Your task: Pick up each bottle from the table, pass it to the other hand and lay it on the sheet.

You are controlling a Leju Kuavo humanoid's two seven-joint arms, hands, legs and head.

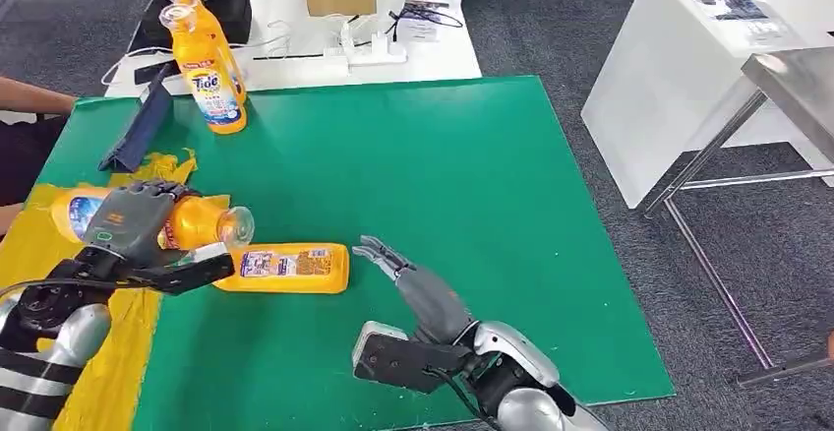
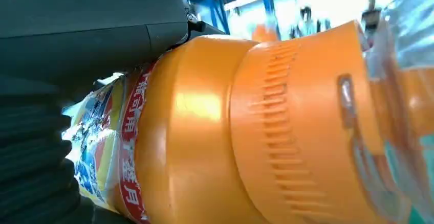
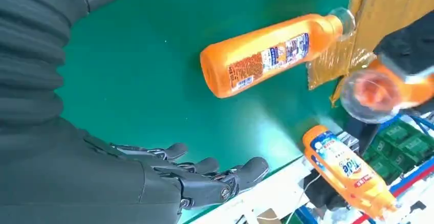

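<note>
The left robot hand (image 1: 133, 222) is wrapping its fingers round a bottle (image 1: 192, 222), holding it on its side over the yellow sheet (image 1: 39, 254) at about nine o'clock on the green desk (image 1: 443, 185). The clear cap is pointing toward three o'clock. In the left wrist view the bottle (image 2: 245, 132) is showing a ribbed orange collar and a crinkled label with red and blue print, too close and skewed to read.

The right robot hand (image 1: 413, 288) is hanging spread and empty at about six o'clock, just beside the base of a second bottle (image 1: 290, 268) that is lying flat on the desk, cap toward nine o'clock at the sheet's edge. Its label (image 1: 270, 264) is carrying small print that is too fine to make out.

Two upright bottles (image 1: 208, 67) are standing at eleven o'clock; the nearer one's label is reading "Tide".

These bottles are looking full and so fairly heavy, with stiff plastic walls that are likely giving little under the fingers. The glossy film labels are probably slippery, and a lying bottle may roll. The mid-body seems the safest place to grip, keeping clear of the narrow neck and the clear cap, which may be brittle.
</note>
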